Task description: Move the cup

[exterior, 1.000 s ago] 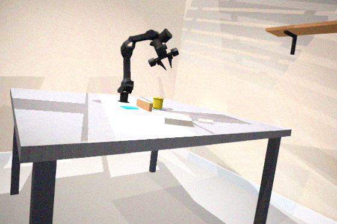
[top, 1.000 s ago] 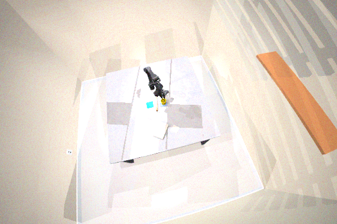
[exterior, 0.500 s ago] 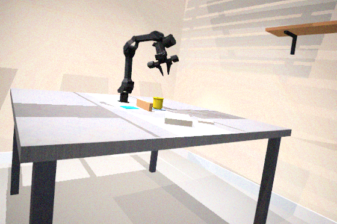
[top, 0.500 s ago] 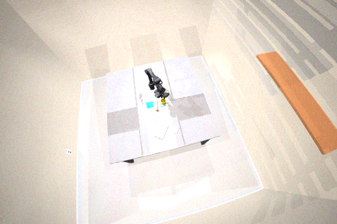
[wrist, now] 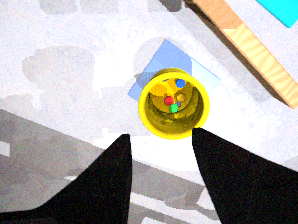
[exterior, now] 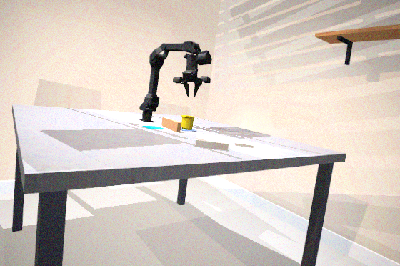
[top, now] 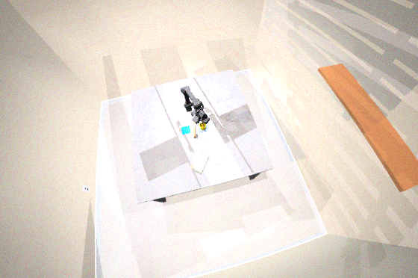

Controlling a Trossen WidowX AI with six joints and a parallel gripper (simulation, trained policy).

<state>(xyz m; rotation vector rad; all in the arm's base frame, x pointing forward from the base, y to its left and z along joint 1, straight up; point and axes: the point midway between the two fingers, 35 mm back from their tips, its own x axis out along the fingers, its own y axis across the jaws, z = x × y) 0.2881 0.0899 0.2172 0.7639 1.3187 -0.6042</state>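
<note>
Marbles sit low inside the yellow cup. I can see a red marble, a green marble and a blue marble, and maybe more. The cup stands upright on the pale blue pad. The bright cyan pad looks like the place it has to go, and no cup is on it. A wooden block stands like a little wall between the two pads.

The gripper hangs above the cup and points down. Its two fingers are partly spread, with nothing pinched between them.

So the big jobs are all left to do: grab the cup, lift it, carry it, set it down and let go. Next, I think the fingers need to line up with the cup, open wider if it is too fat, and go down slowly. A bump on the rim could tip it and spill the marbles. It should go up high enough to miss the block.
</note>
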